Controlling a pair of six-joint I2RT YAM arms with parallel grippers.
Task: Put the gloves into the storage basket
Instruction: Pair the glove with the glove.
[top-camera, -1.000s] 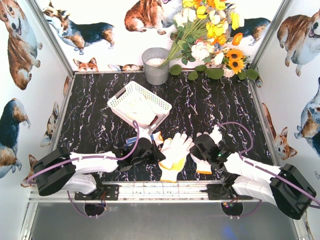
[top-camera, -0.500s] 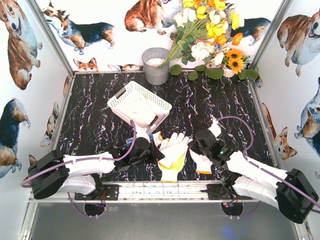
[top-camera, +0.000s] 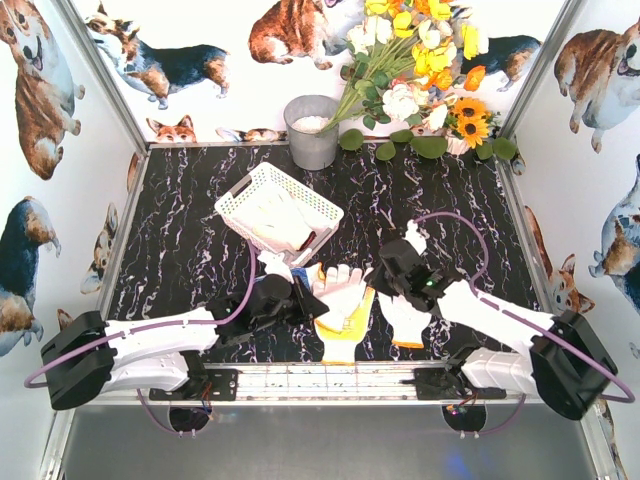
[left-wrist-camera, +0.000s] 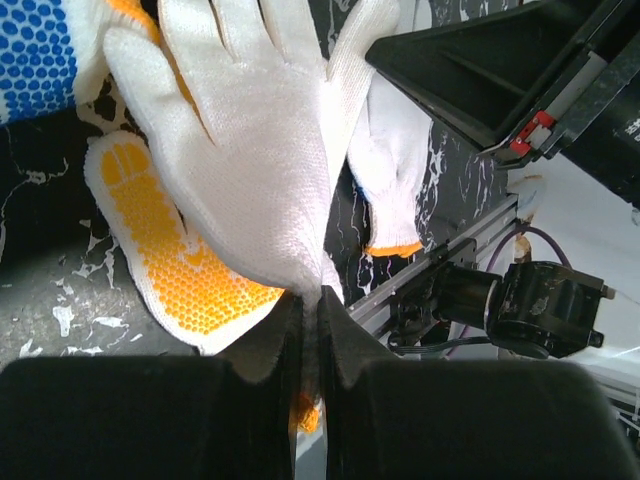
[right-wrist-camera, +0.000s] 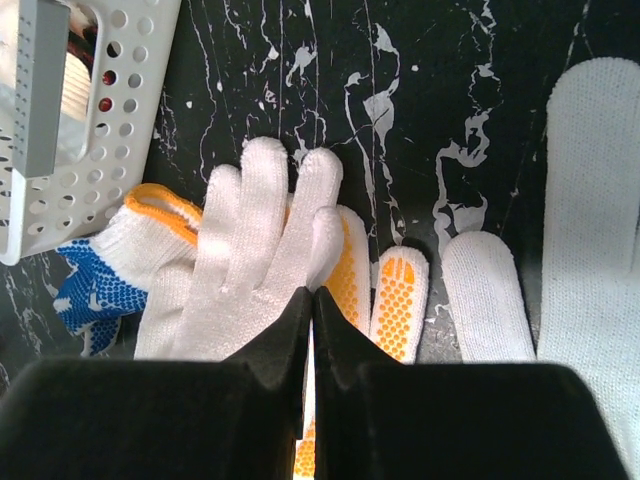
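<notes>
Gloves (top-camera: 342, 300): we count four, three on the black marble-pattern tabletop (top-camera: 190, 240) and one held above it, all knit and all near its front edge.

1. One plain white knit glove (left-wrist-camera: 250, 170), fingers spread, is held up above the second.
2. One glove with orange grip dots (left-wrist-camera: 170, 260) on its palm and fingers lies underneath.
3. One blue-dotted glove (left-wrist-camera: 35, 55) with orange trim lies beside these, nearest the basket.
4. One white glove with an orange cuff (top-camera: 408, 320) lies flat, just right of the pair.

We count one storage basket (top-camera: 305, 188): white plastic, rectangular, shallow, its walls pierced with round holes. It sits turned at an angle behind the gloves. Cream fabric shows inside it, but we cannot count the pieces.

The left gripper (left-wrist-camera: 310, 300) is clamped on the plain white glove, knit fabric pinched between its black fingertips. The right gripper (right-wrist-camera: 312, 300) has its jaws together over the same glove. We cannot tell whether it has caught fabric.

At the back stand one grey metal bucket (top-camera: 312, 135) and one bouquet (top-camera: 420, 70) of yellow, white and orange flowers.
</notes>
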